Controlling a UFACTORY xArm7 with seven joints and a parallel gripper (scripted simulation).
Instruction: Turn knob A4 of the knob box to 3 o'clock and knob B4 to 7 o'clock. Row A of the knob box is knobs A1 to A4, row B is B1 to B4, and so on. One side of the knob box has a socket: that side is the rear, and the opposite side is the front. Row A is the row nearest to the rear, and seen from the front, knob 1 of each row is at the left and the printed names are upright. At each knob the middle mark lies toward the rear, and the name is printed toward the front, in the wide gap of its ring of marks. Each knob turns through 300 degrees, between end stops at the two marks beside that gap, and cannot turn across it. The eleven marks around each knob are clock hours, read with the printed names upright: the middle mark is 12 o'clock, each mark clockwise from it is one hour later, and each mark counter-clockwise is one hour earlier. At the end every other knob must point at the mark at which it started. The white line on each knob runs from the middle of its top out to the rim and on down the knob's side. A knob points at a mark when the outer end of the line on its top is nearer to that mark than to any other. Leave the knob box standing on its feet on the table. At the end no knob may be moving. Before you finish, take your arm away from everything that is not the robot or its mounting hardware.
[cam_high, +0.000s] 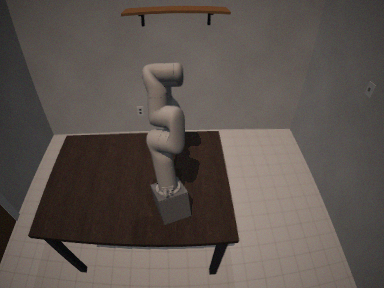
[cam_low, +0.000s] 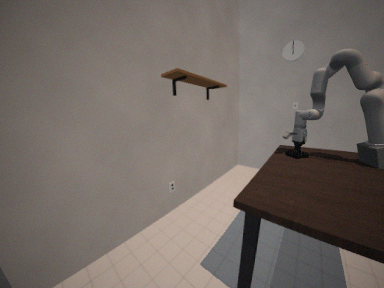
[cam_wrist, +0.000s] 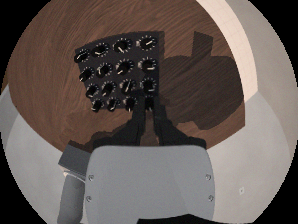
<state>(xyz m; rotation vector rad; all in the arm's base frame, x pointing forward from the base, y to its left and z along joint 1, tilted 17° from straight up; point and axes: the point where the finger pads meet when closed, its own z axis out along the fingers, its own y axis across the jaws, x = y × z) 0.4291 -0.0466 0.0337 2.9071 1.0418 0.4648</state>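
A black knob box (cam_low: 291, 154) (cam_wrist: 135, 55), four rows of white-lined knobs, sits at the far end of a dark wood table (cam_high: 110, 190) (cam_low: 320, 192) (cam_wrist: 40, 65), its corner knob (cam_wrist: 149, 104) gripped by the fingers, in a grey-walled room.

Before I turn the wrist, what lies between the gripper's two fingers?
One corner knob of the knob box: the wrist view shows the fingers at either side, apparently closed on it.
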